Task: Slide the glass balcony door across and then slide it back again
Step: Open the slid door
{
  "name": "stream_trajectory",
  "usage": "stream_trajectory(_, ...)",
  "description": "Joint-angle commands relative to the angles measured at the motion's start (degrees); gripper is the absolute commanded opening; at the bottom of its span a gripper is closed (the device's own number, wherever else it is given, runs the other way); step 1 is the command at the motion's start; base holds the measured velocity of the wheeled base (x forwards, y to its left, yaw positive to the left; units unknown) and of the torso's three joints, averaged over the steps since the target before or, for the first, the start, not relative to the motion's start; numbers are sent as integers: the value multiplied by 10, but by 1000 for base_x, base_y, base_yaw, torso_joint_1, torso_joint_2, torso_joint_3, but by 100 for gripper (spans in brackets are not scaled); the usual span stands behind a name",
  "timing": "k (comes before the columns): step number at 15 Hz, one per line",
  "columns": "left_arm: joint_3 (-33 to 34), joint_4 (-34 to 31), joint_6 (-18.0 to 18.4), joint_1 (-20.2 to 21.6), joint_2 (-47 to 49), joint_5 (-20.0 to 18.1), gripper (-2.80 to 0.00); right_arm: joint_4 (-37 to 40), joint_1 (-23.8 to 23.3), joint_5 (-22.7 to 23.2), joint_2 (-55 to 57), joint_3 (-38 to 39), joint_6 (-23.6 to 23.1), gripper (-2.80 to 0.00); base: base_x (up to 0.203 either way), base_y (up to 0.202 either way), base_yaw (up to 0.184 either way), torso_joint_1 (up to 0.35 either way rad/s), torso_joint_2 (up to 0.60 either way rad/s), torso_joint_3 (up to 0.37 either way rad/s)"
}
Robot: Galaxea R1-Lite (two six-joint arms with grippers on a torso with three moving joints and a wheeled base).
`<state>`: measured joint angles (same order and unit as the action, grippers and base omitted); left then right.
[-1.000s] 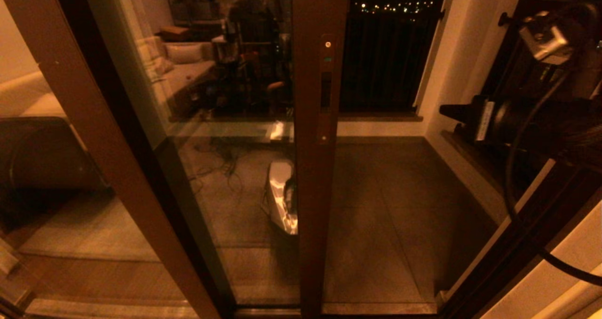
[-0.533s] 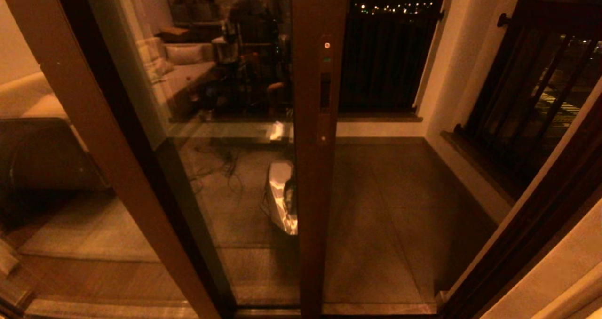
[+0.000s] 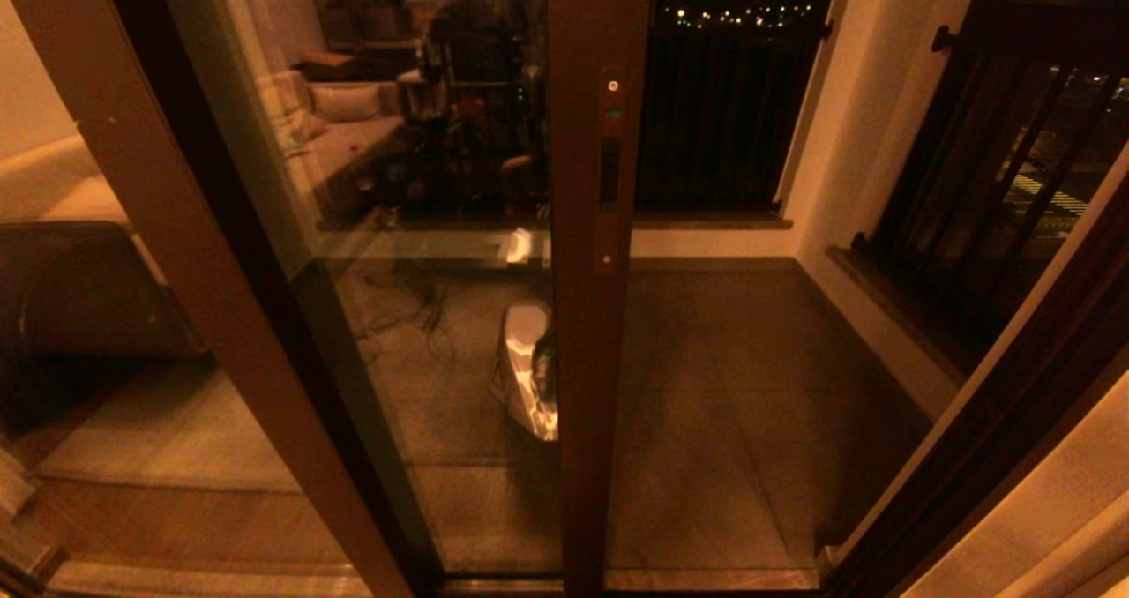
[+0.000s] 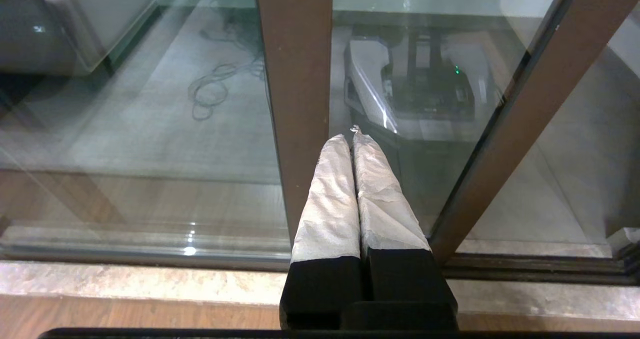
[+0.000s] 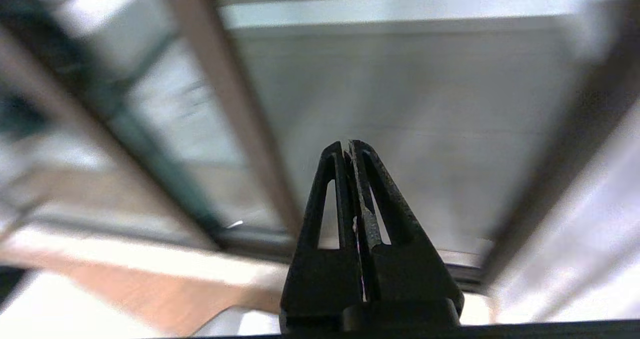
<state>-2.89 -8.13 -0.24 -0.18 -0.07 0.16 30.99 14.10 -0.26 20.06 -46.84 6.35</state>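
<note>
Head camera looks down at the glass balcony door (image 3: 459, 254); wrist cameras face its base.

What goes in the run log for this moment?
glass balcony door: partly open | left gripper: shut, empty, low by frame | right gripper: shut, empty

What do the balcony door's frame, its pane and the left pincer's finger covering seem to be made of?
The glass balcony door: its upright rail looks like smooth brown-coated metal or wood, evenly coloured with a matte sheen; which one is unclear. Its pane is clear glass, mirroring the sofa and the room. The left pincer has fingers wrapped in whitish woven fabric or tape, wrinkled and fraying, over black bases.
</note>
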Motion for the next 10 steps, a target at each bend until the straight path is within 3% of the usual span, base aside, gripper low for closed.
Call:
stream_trajectory(1,0,0,0,0,0,0,-280,36,-41,2,-42,-24,-10,-280,0,0,0,0,0,0)
stream_trajectory(3,0,0,0,0,0,0,-280,58,-46,2,-42,-36,-16,-280,0,0,0,0,0,0)
stream_trajectory(5,0,0,0,0,0,0,-280,58,-105,9,-40,-37,-30,-280,0,0,0,0,0,0)
stream_trajectory(7,0,0,0,0,0,0,-280,64,-166,58,-47,-39,-48,-280,0,0,0,0,0,0)
stream_trajectory(10,0,0,0,0,0,0,-280,86,-151,74,-116,-14,-64,-280,0,0,0,0,0,0)
